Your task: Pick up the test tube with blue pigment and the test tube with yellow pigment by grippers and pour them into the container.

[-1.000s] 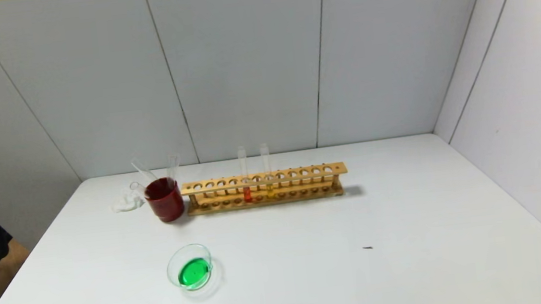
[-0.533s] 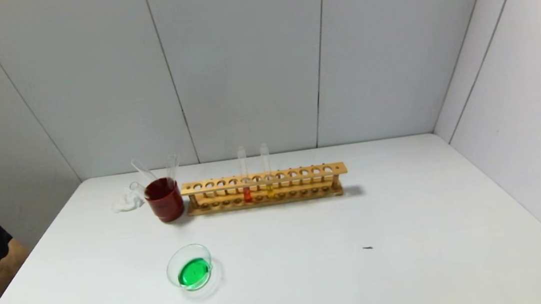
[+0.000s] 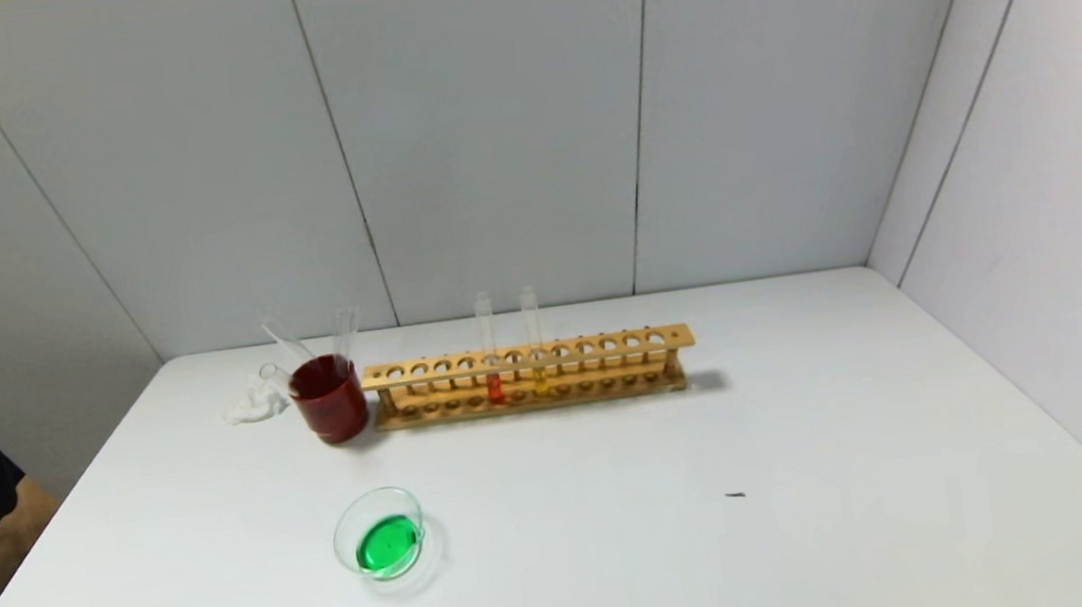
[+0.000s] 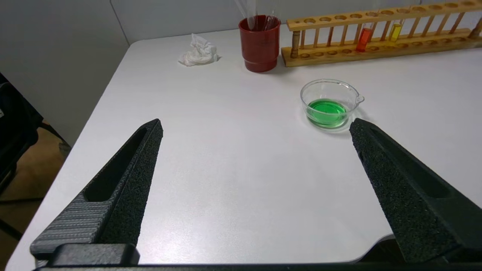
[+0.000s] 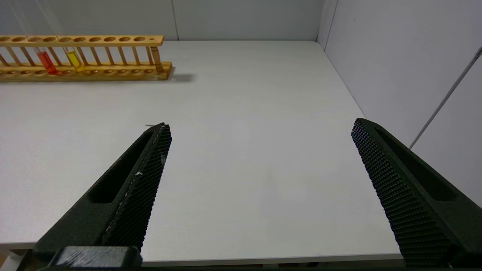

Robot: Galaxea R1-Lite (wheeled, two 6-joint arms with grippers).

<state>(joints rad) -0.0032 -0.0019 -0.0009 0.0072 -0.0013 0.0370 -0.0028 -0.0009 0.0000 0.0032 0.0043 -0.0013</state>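
The container is a clear glass dish with green liquid in it, on the near left of the table; it also shows in the left wrist view. A tube with yellow liquid stands in the wooden rack beside a tube with red-orange liquid. No tube with blue liquid is in view. My left gripper is open and empty, over the table's near edge, short of the dish. My right gripper is open and empty over the near right of the table. Neither gripper shows in the head view.
A dark red cup with several empty clear tubes leaning in it stands left of the rack. A crumpled white tissue lies left of the cup. A small dark speck lies on the table. Grey wall panels close the back and right.
Nothing on the table has moved. A person's arm at the far left edge of the head view has gone from sight.
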